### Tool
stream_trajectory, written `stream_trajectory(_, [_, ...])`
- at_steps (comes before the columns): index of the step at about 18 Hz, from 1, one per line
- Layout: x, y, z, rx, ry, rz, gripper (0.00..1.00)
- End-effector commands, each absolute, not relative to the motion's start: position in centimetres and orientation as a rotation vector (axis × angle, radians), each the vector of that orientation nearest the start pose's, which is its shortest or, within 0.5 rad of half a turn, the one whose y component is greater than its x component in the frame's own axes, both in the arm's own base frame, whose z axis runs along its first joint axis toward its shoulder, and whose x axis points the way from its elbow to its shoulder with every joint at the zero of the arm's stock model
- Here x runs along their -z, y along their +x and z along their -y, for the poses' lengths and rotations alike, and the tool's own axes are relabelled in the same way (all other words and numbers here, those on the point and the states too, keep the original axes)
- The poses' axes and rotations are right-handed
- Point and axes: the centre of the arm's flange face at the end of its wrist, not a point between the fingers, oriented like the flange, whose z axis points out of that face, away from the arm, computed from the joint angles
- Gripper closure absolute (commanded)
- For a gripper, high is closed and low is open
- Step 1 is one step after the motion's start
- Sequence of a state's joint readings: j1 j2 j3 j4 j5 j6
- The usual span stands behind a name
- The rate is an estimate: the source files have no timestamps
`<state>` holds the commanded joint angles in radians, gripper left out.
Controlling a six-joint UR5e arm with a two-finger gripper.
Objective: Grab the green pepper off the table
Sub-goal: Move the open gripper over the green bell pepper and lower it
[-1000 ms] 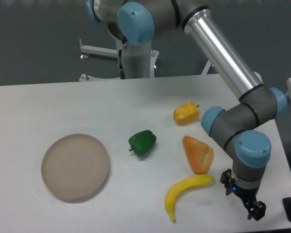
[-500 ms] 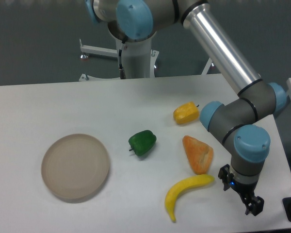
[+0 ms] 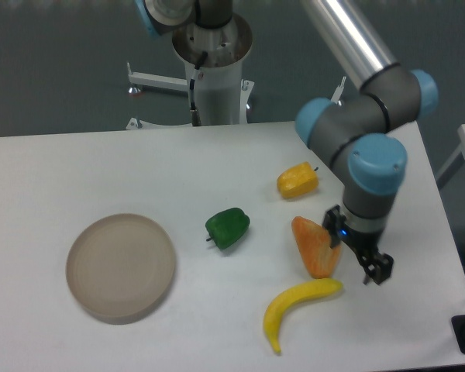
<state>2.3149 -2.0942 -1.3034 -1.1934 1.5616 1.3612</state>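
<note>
Looking at the green pepper (image 3: 228,227) as my landmark, I see that the gripper (image 3: 370,267) has moved clearly closer to it in the last second. Before, it hung far to the right of the pepper, beyond the banana (image 3: 294,306), near the table (image 3: 54,170) edge. Now it stands higher in the picture, just beside the orange wedge-shaped piece (image 3: 317,246), which lies between it and the pepper.

The pepper itself has not moved. It rests on the table, between the round beige plate (image 3: 121,266) on its left and the orange piece on its right, with the yellow pepper (image 3: 297,180) further back to the right.

The gripper holds nothing. Its fingers point down and look slightly apart, but they are small and dark here, so I cannot tell for sure how far open they are.

For the task, I judge this is only the approach. The arm must still pass over the orange piece before it can descend on the pepper.
</note>
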Motion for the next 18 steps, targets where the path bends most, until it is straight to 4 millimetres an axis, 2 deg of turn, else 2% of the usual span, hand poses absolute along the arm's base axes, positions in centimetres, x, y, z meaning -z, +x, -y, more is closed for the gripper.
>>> stream_trajectory(2, [-34.8,-35.5,-59.5,-0.081,-2.943,-0.769,0.00])
stream_trajectory(4, [-33.9,-33.9,-58.4,0.026,-2.920,-0.666,0.00])
stream_trajectory(5, [-32.8,-33.2,-58.0,0.095,-2.910,-0.620,0.00])
stream_trajectory(7, [-32.6,-32.7,-57.5,0.202,-2.849,-0.504,0.00])
stream_trajectory(8, [-31.9,-32.0,-57.1,0.237,-2.846,-0.480,0.00])
stream_trajectory(10, [-31.8,-30.5,-56.7,0.214,-2.830,-0.493,0.00])
stream_trajectory(13, [-29.3,-29.2,-56.0,0.199,-2.819,-0.506,0.00])
stream_trajectory(18, [-28.5,-27.4,-56.8,0.203,-2.811,-0.558,0.00])
